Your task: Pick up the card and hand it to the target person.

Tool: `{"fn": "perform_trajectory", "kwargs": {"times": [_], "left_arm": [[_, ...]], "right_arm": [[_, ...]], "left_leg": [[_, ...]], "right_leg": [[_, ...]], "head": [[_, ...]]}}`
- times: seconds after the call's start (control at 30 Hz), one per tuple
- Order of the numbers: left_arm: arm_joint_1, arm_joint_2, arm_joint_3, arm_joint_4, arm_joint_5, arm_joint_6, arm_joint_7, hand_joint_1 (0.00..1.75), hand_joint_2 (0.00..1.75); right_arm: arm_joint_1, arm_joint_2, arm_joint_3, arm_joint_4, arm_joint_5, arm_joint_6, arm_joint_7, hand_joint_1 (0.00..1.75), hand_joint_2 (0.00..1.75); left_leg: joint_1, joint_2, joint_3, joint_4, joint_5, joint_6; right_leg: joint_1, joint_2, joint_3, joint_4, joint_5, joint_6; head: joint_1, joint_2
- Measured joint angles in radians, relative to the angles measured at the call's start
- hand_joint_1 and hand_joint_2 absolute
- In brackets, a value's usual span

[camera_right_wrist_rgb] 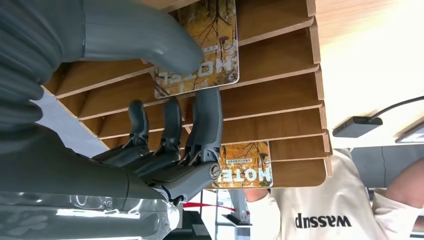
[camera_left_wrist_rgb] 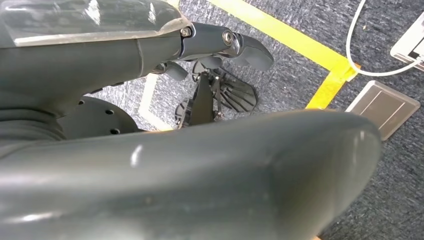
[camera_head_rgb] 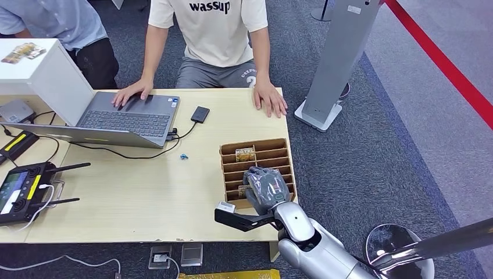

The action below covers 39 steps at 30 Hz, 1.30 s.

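A brown wooden slotted rack (camera_head_rgb: 286,152) stands at the table's right edge. A yellow "HOTEL" card (camera_head_rgb: 245,154) stands in one of its far slots. My right hand (camera_head_rgb: 266,187) reaches down over the near slots. In the right wrist view the thumb (camera_right_wrist_rgb: 150,42) lies on the face of another HOTEL card (camera_right_wrist_rgb: 217,35), and the fingertips (camera_right_wrist_rgb: 207,107) press at its free edge, so that hand pinches this card, which stands in its slot. The far card (camera_right_wrist_rgb: 247,167) is untouched. My left hand (camera_left_wrist_rgb: 215,42) hangs over the floor and holds nothing.
A person in a white shirt (camera_head_rgb: 215,29) sits across the table, one hand (camera_head_rgb: 271,100) flat near the rack, the other on a laptop (camera_head_rgb: 125,119). A black drive (camera_head_rgb: 200,113), a controller (camera_head_rgb: 20,192) and a white box (camera_head_rgb: 35,64) lie left. A grey stand (camera_head_rgb: 334,70) rises at right.
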Motion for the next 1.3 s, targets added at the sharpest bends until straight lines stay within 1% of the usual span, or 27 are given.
{"fn": "perform_trajectory", "kwargs": {"times": [0.03, 0.07, 0.1, 0.2, 0.27, 0.4, 0.47, 0.57, 0.63, 0.7, 0.83, 0.97, 1.3], "left_arm": [[0.000, -0.001, 0.000, 0.000, 0.000, 0.002, 0.000, 0.00, 0.00], [0.000, -0.002, 0.001, 0.000, 0.000, 0.003, 0.000, 0.00, 0.00], [0.000, -0.003, 0.003, 0.000, 0.000, 0.004, 0.000, 0.00, 0.00], [0.000, -0.006, 0.006, 0.000, 0.001, 0.007, 0.000, 0.00, 0.00], [0.000, -0.007, 0.007, 0.000, 0.001, 0.009, 0.000, 0.00, 0.00], [0.000, -0.008, 0.008, 0.000, 0.001, 0.009, 0.001, 0.00, 0.00], [0.000, -0.009, 0.009, 0.000, 0.002, 0.010, 0.018, 0.00, 0.00], [0.000, -0.012, 0.015, 0.000, 0.011, 0.012, 0.069, 0.00, 0.00], [0.001, -0.013, 0.018, 0.000, 0.014, 0.012, 0.084, 0.00, 0.00], [0.001, -0.015, 0.021, 0.000, 0.014, 0.012, 0.087, 0.00, 0.00], [0.001, -0.017, 0.022, 0.000, 0.015, 0.012, 0.088, 0.00, 0.00], [0.001, -0.018, 0.023, 0.000, 0.015, 0.011, 0.090, 0.00, 0.00], [0.002, -0.018, 0.023, 0.000, 0.020, 0.008, 0.080, 0.00, 0.00]], "right_arm": [[0.000, 0.000, 0.001, -0.001, 0.001, 0.000, 0.000, 1.31, 1.75], [0.000, -0.001, 0.001, -0.001, 0.003, 0.000, 0.000, 1.34, 1.75], [0.000, -0.001, 0.002, -0.001, 0.005, 0.001, 0.000, 1.40, 1.75], [0.000, -0.001, 0.003, -0.001, 0.009, 0.001, 0.000, 1.68, 1.75], [0.000, -0.001, 0.004, -0.001, 0.012, 0.001, 0.000, 1.75, 1.75], [-0.001, -0.002, 0.007, -0.001, 0.017, -0.003, 0.002, 1.75, 1.75], [-0.003, -0.004, 0.009, 0.000, 0.023, -0.016, -0.002, 1.75, 1.75], [-0.016, -0.008, 0.007, 0.008, 0.029, -0.064, -0.025, 1.75, 1.75], [-0.030, -0.012, 0.003, 0.014, 0.029, -0.105, -0.043, 1.75, 1.75], [-0.038, -0.014, -0.001, 0.016, 0.029, -0.131, -0.054, 1.75, 1.75], [-0.043, -0.018, -0.005, 0.016, 0.029, -0.147, -0.062, 1.75, 1.75], [-0.044, -0.024, -0.014, 0.002, 0.022, -0.195, -0.084, 1.75, 1.75], [-0.044, -0.045, -0.082, -0.134, 0.022, -0.236, -0.122, 1.75, 1.75]], "left_leg": [[0.000, 0.000, 0.000, 0.000, 0.000, 0.000], [0.000, 0.000, 0.000, 0.000, 0.000, 0.000], [0.000, 0.000, 0.000, 0.000, 0.000, 0.000], [0.000, 0.000, 0.000, 0.000, 0.000, 0.000], [0.000, 0.000, 0.000, 0.000, 0.000, 0.000], [0.000, 0.000, 0.000, 0.000, 0.000, 0.000], [0.000, 0.000, 0.000, 0.000, 0.000, 0.000], [0.000, 0.000, 0.000, 0.000, 0.000, 0.000], [0.000, 0.000, 0.000, 0.000, 0.000, 0.000], [0.000, 0.000, 0.000, 0.000, 0.000, 0.000], [0.000, 0.000, 0.000, 0.000, 0.000, 0.000], [0.000, 0.000, 0.000, 0.000, 0.000, 0.000], [0.000, 0.000, 0.000, 0.000, 0.000, 0.000]], "right_leg": [[0.000, 0.000, 0.000, 0.000, 0.000, 0.000], [0.000, 0.000, 0.000, 0.000, 0.000, 0.000], [0.000, 0.000, 0.000, 0.000, 0.000, 0.000], [0.000, 0.000, 0.000, 0.000, 0.000, 0.000], [0.000, 0.000, 0.000, 0.000, 0.000, 0.000], [0.000, 0.000, 0.000, 0.000, 0.000, 0.000], [0.000, 0.000, 0.000, 0.000, 0.000, 0.000], [0.000, 0.000, 0.000, 0.000, 0.000, 0.000], [0.000, 0.000, 0.000, 0.000, 0.000, 0.000], [0.000, 0.000, 0.000, 0.000, 0.000, 0.000], [0.000, 0.000, 0.000, 0.000, 0.000, 0.000], [0.000, 0.000, -0.001, 0.000, 0.000, 0.000], [0.000, 0.000, 0.000, 0.000, 0.000, 0.000]], "head": [[0.000, 0.000], [0.000, 0.000], [0.000, 0.000], [-0.001, 0.000], [-0.002, 0.000], [-0.001, 0.000], [-0.001, 0.000], [-0.001, 0.000], [-0.001, 0.000], [0.000, 0.000], [-0.001, 0.000], [-0.002, 0.000], [-0.001, 0.000]]}}
